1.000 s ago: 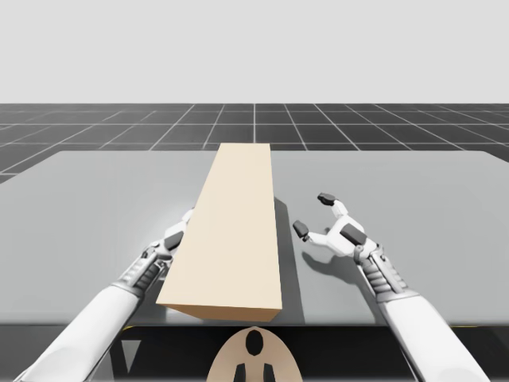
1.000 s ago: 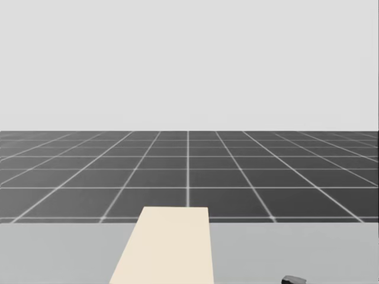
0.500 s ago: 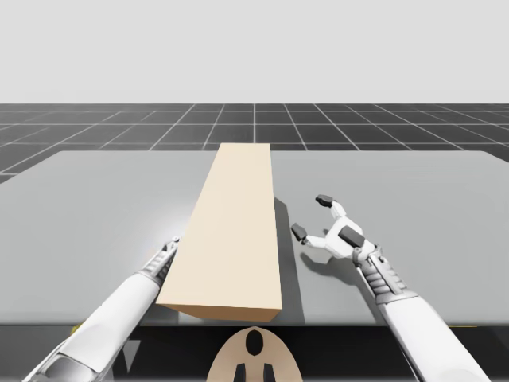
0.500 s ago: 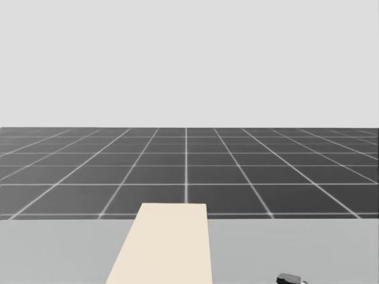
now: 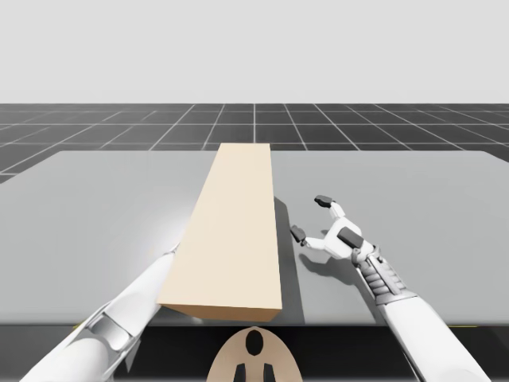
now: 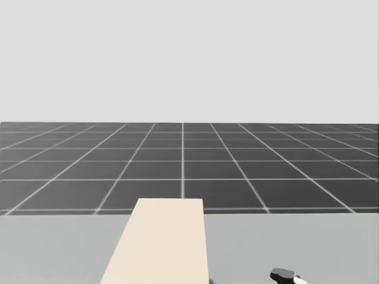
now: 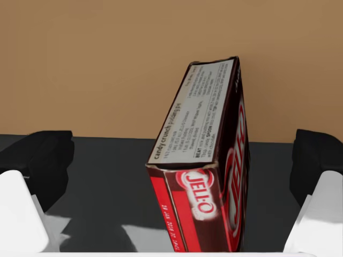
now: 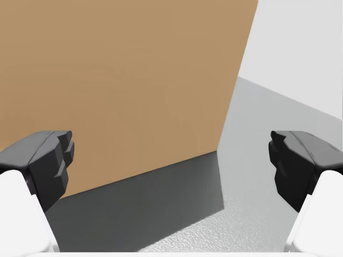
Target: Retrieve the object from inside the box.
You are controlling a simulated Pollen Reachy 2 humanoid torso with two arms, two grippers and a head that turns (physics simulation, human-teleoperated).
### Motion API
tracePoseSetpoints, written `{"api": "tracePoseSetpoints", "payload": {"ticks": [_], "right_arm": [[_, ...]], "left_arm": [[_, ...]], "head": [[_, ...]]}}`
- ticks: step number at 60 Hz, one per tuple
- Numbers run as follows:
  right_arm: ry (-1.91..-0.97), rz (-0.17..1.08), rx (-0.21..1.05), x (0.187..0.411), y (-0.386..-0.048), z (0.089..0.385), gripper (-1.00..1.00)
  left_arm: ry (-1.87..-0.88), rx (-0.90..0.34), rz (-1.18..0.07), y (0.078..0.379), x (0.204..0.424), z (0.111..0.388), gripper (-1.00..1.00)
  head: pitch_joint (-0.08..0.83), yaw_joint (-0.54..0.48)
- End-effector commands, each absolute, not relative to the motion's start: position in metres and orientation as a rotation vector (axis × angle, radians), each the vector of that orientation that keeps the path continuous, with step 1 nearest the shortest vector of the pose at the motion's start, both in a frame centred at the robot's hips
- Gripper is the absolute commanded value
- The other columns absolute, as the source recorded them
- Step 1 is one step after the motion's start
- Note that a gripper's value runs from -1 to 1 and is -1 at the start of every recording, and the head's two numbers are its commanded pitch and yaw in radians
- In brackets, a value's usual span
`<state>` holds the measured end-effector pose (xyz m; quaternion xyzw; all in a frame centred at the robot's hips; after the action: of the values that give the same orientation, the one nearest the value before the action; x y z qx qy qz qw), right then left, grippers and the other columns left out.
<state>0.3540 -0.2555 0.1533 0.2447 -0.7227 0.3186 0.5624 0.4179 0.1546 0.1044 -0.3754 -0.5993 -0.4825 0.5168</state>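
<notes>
Your left gripper (image 7: 179, 160) gapes; the dark red rectangular cardboard carton (image 7: 209, 144) sits on edge between its fingers, untouched, long axis straight ahead. Your right gripper (image 5: 311, 216) gapes beside the long tan box (image 5: 235, 223).

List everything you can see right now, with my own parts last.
long tan cardboard box: one, tan, lying lengthwise down the middle of the table, near end at the table's front edge.
dark red rectangular carton: one, dark red with a pale printed side, inside the box, between the left jaws, with the tan wall behind it.
flat grey table: one, grey, under the box and both arms.
dark grid floor: one, dark grey with pale lines, beyond the table.
left arm: one, white, reaching in at the box's near left side; jaws open, one on either side of the carton, not touching it.
right arm: one, white, over the table to the right of the box; jaws open, facing the box's side wall, apart from it.
</notes>
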Motion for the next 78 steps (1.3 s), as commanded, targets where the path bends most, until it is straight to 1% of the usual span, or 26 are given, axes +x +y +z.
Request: {"api": "tracePoseSetpoints", "payload": {"ticks": [1, 3, 4, 5, 6, 7, 8, 10, 14, 20, 25, 32, 36, 48, 54, 55, 58, 59, 62, 63, 66, 70, 77, 78], "right_arm": [[-1.702, 0.758, 0.570, 0.354, -0.255, 0.152, -1.00], [-1.702, 0.758, 0.569, 0.354, -0.255, 0.153, -1.00], [-1.702, 0.758, 0.569, 0.354, -0.255, 0.153, -1.00], [-1.703, 0.758, 0.568, 0.354, -0.256, 0.153, -1.00], [-1.703, 0.758, 0.568, 0.354, -0.256, 0.153, -1.00], [-1.703, 0.757, 0.568, 0.354, -0.256, 0.153, -1.00], [-1.703, 0.757, 0.568, 0.354, -0.256, 0.153, -1.00], [-1.703, 0.756, 0.567, 0.354, -0.256, 0.153, -1.00], [-1.701, 0.757, 0.565, 0.354, -0.255, 0.152, -1.00], [-1.700, 0.759, 0.567, 0.354, -0.255, 0.152, -1.00], [-1.698, 0.759, 0.569, 0.353, -0.256, 0.152, -1.00], [-1.696, 0.763, 0.570, 0.353, -0.255, 0.152, -1.00], [-1.696, 0.764, 0.571, 0.353, -0.256, 0.151, -1.00], [-1.693, 0.770, 0.573, 0.353, -0.255, 0.151, -1.00], [-1.691, 0.773, 0.573, 0.353, -0.255, 0.151, -1.00], [-1.690, 0.773, 0.572, 0.353, -0.255, 0.151, -1.00], [-1.690, 0.774, 0.572, 0.353, -0.255, 0.151, -1.00], [-1.691, 0.775, 0.573, 0.353, -0.256, 0.151, -1.00], [-1.691, 0.776, 0.574, 0.353, -0.256, 0.151, -1.00], [-1.690, 0.777, 0.574, 0.353, -0.256, 0.151, -1.00], [-1.690, 0.780, 0.573, 0.353, -0.256, 0.151, -1.00], [-1.689, 0.783, 0.575, 0.353, -0.256, 0.150, -1.00], [-1.688, 0.783, 0.574, 0.353, -0.257, 0.150, -1.00], [-1.689, 0.783, 0.575, 0.353, -0.257, 0.151, -1.00]], "left_arm": [[-1.308, -1.093, -1.174, 0.129, 0.412, 0.086, -1.00], [-1.291, -1.106, -1.167, 0.127, 0.410, 0.084, -1.00], [-1.289, -1.108, -1.167, 0.126, 0.410, 0.084, -0.95], [-1.292, -1.111, -1.168, 0.126, 0.409, 0.084, -0.76], [-1.289, -1.114, -1.168, 0.126, 0.409, 0.083, -0.41], [-1.279, -1.118, -1.172, 0.126, 0.408, 0.083, 0.30], [-1.276, -1.117, -1.178, 0.126, 0.407, 0.083, 0.76], [-1.270, -1.120, -1.188, 0.127, 0.406, 0.083, 0.92], [-1.268, -1.128, -1.189, 0.129, 0.404, 0.087, 0.98], [-1.279, -1.133, -1.188, 0.134, 0.402, 0.093, 1.00], [-1.295, -1.128, -1.195, 0.144, 0.396, 0.101, 1.00], [-1.317, -1.093, -1.208, 0.165, 0.390, 0.109, 1.00], [-1.344, -1.073, -1.197, 0.182, 0.387, 0.115, 1.00], [-1.458, -0.997, -1.115, 0.243, 0.375, 0.136, 1.00], [-1.500, -0.961, -1.089, 0.267, 0.369, 0.145, 1.00], [-1.520, -0.944, -1.081, 0.276, 0.366, 0.149, 1.00], [-1.536, -0.935, -1.069, 0.285, 0.363, 0.154, 1.00], [-1.554, -0.923, -1.057, 0.294, 0.360, 0.159, 1.00], [-1.570, -0.911, -1.048, 0.302, 0.357, 0.165, 1.00], [-1.587, -0.900, -1.036, 0.310, 0.354, 0.171, 1.00], [-1.608, -0.892, -1.026, 0.318, 0.351, 0.177, 1.00], [-1.666, -0.855, -1.003, 0.336, 0.343, 0.193, 1.00], [-1.743, -0.818, -0.974, 0.355, 0.334, 0.211, 1.00], [-1.770, -0.808, -0.964, 0.360, 0.330, 0.218, 1.00]], "head": [[0.049, -0.03], [0.050, -0.03], [0.050, -0.03], [0.050, -0.03], [0.051, -0.03], [0.051, -0.03], [0.051, -0.03], [0.051, -0.03], [0.051, -0.03], [0.053, -0.03], [0.056, -0.03], [0.056, -0.03], [0.056, -0.03], [0.048, -0.01], [0.044, -0.01], [0.043, -0.01], [0.043, -0.01], [0.042, -0.01], [0.040, -0.01], [0.040, -0.01], [0.039, -0.01], [0.036, -0.01], [0.035, -0.01], [0.035, -0.01]]}}
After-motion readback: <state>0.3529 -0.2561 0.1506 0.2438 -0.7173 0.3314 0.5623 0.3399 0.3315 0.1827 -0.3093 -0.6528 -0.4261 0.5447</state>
